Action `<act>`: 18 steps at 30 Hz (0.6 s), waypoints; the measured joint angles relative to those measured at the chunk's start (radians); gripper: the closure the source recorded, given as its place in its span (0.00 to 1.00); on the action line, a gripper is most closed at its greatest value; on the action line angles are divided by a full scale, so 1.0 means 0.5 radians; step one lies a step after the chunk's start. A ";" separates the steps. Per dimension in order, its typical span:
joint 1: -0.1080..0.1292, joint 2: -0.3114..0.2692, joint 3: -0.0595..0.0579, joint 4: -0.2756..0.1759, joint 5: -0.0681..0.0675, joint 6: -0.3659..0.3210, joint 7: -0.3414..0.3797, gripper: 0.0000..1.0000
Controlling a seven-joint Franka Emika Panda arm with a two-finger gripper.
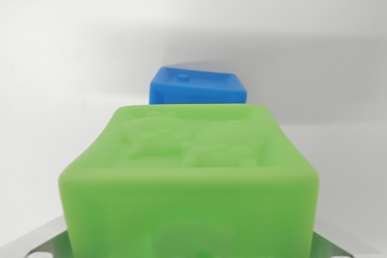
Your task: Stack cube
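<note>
- The soft-looking green cube with raised moulded figures on its top face [193, 173] fills the lower half of the wrist view, so close to the camera that I take it to be in the gripper's grasp; grey metal finger parts [45, 243] show at the bottom corners on either side of it. The contact points themselves are hidden, so I can't honestly tell whether the jaws are clamped on it or just flanking it.
- The smaller-looking blue cube with a little stud on its top [196, 86] sits beyond the green one on the plain white surface [66, 58], partly hidden behind the green cube's far edge. It looks turned slightly, one corner towards the wrist view's right.
- Biggest risk, to my eye: the green cube blocks most of the sight line to the blue one, so lining up the two faces would be done half blind. A skewed placement could leave an overhang and a topple.
- If the green cube is rubbery, as it seems, a tight squeeze might bulge it, and it could spring sideways on release.
- Coming in too low could nudge the blue cube along the smooth surface.
- Whether the green cube is lifted or resting I can't make out.
</note>
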 joint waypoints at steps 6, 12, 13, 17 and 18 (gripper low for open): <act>0.001 0.052 -0.001 0.000 0.000 0.053 0.000 1.00; 0.001 0.102 -0.002 0.001 -0.001 0.100 0.000 1.00; 0.001 0.110 -0.002 0.001 -0.001 0.108 0.000 1.00; 0.002 0.141 -0.003 0.005 -0.002 0.135 0.000 1.00; 0.002 0.144 -0.003 0.005 -0.002 0.139 0.000 1.00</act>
